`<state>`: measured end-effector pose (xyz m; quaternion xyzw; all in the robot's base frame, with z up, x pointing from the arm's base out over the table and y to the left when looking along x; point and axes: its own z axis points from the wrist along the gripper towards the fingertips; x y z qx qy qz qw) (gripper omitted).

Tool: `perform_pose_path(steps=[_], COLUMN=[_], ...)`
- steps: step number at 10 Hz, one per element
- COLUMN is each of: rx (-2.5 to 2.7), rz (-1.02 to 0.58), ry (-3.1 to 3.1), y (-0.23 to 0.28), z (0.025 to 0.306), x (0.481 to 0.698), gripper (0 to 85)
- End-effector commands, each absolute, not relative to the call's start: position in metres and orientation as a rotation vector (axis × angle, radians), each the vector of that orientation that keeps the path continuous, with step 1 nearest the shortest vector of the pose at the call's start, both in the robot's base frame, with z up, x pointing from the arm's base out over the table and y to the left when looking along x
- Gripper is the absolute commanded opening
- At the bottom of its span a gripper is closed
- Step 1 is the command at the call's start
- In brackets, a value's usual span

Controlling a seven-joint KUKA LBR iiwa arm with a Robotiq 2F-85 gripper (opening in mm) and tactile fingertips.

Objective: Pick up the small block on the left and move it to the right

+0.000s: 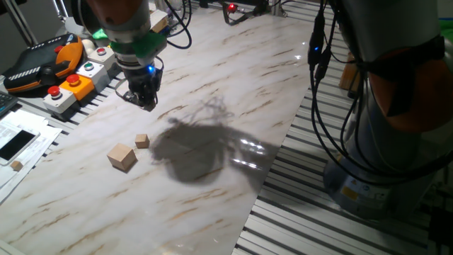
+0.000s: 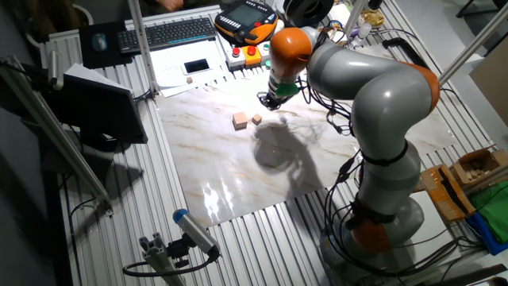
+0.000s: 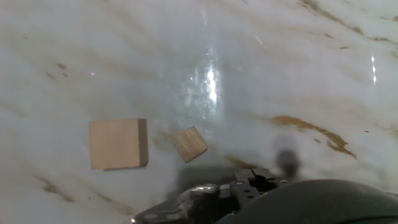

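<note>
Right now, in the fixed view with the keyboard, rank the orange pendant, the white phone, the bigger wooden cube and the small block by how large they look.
1. orange pendant
2. white phone
3. bigger wooden cube
4. small block
The pendant and phone sit farther back, so true sizes stay unsure.

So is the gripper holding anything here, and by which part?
Nothing is held. The gripper hovers above the table; the small block lies apart on the marble.

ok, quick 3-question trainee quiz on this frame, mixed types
1. True or false: the gripper is holding the small block.
2. Multiple choice: the small block and the larger cube are A) stacked B) side by side with a gap C) pressed together.
3. What surface do both cubes sit on?

Key: 1 false, it hangs above the board, empty. 2 B. 3 the marble-patterned board.
</note>
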<state>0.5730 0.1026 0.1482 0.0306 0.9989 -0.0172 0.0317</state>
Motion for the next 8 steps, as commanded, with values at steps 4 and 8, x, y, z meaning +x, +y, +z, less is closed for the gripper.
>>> perform_pose_path(steps=[4, 8], rx=[0.068, 0.047], rz=[-0.061, -0.053], ry=[3.079, 3.080], y=[0.0998, 0.0946], z=[0.1563, 0.1549], x=[0.5667, 0.5649], gripper=[0.7, 0.7])
